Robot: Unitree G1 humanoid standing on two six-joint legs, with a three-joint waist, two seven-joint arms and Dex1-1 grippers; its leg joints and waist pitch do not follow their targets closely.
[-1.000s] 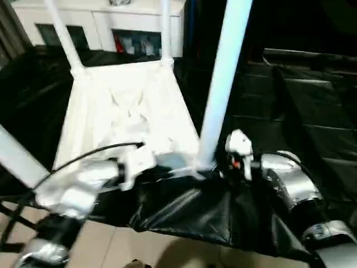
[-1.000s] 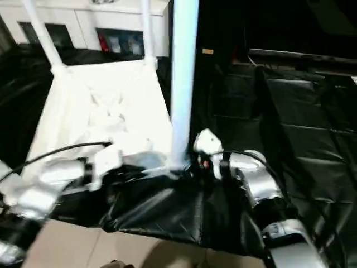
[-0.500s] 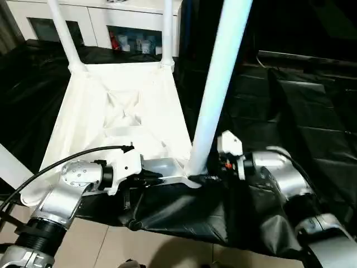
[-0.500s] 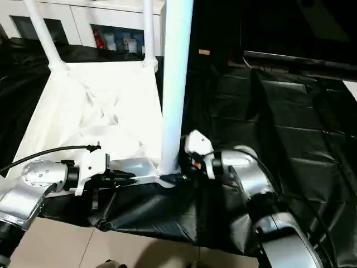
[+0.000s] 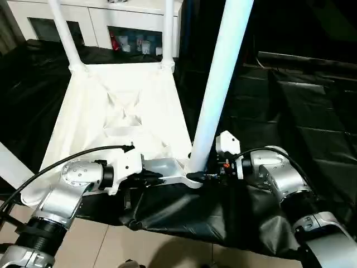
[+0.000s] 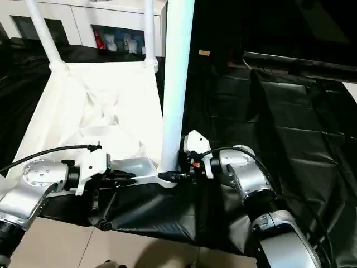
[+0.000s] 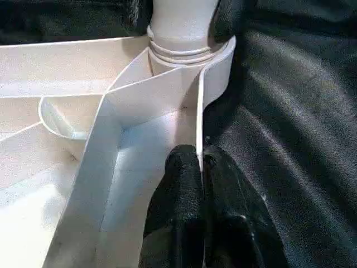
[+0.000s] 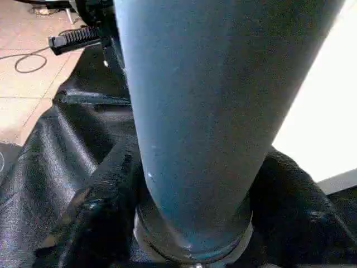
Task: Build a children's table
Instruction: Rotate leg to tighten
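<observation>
The white tabletop (image 5: pixel 122 106) lies upside down on a black sheet, ribbed side up. Two thin legs (image 5: pixel 66 33) (image 5: pixel 167 28) stand in its far corner sockets. A thick leg (image 5: pixel 223 84) stands upright in the near right socket, and another leg (image 5: pixel 11 162) slants past the near left corner. My left gripper (image 5: pixel 153 177) is shut on the tabletop's thin near rim (image 7: pixel 199 111), just beside that socket. My right gripper (image 5: pixel 203 174) reaches in from the right, and its black fingers (image 8: pixel 100 206) press both sides of the thick leg's base (image 8: pixel 195 167).
A white cabinet (image 5: pixel 100 19) stands behind the tabletop. The black sheet (image 5: pixel 301 106) covers the platform to the right and hangs over the near edge. Tiled floor (image 5: pixel 156 251) lies below, with a cable (image 8: pixel 28 61) on it.
The camera has shifted. My right gripper has drawn its fingers in onto the thick leg's base. The left gripper keeps its hold on the rim.
</observation>
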